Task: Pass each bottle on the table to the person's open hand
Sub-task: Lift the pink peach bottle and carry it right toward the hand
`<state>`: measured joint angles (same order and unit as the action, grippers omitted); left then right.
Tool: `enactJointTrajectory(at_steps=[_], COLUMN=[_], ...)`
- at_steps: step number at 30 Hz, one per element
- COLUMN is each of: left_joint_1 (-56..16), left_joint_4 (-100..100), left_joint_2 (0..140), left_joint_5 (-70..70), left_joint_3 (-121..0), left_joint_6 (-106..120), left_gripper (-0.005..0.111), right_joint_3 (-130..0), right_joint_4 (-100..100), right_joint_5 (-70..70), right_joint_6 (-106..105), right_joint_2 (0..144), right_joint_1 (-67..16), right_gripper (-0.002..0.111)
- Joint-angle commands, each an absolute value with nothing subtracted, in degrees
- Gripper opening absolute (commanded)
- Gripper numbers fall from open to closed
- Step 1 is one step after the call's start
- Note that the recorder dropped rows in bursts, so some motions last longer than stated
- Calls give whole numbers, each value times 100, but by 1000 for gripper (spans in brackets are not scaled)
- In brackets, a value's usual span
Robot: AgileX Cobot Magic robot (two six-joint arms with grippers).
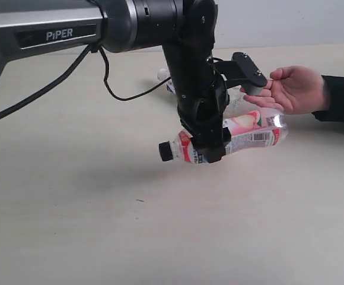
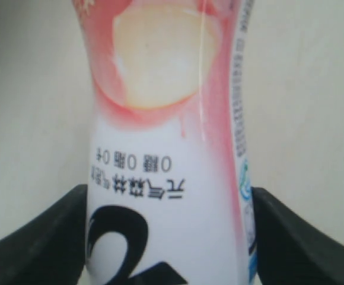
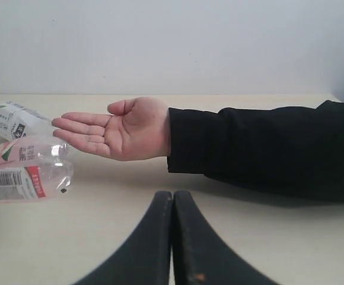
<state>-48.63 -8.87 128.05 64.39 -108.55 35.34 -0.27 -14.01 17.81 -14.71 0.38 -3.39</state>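
One pink-red bottle (image 1: 249,133) gripped sideways by left hand (image 1: 210,147), base just below person's open hand (image 1: 296,89); right hand (image 3: 172,199) closed, empty.

Left claw (image 1: 210,147) aloft, clamped on pink-red bottle (image 1: 252,135); right claw (image 3: 172,200) closed.

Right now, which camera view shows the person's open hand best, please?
The right wrist view: the open hand shows whole, palm up, uncovered. The exterior view catches it side-on beside the arm; the left wrist view is filled by the pink bottle.
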Motion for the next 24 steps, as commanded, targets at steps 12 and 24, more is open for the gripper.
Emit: enactJointTrajectory(at_steps=[12, 24], left_joint_1=[-5407, -5150], left_joint_4=[-1881, -3424], left_joint_2=[12324, 13059], left_joint_5=[3694, 2321], left_joint_3=[-11276, -11675], left_joint_6=[-1300, -1876], left_gripper=[0, 0], right_joint_3=[0, 0], right_joint_4=[-1373, -1373], right_joint_5=[1773, 1773], right_joint_6=[-1489, -1489], right_joint_2=[0, 0], right_joint_1=[-303, -303], right_gripper=[0, 0])
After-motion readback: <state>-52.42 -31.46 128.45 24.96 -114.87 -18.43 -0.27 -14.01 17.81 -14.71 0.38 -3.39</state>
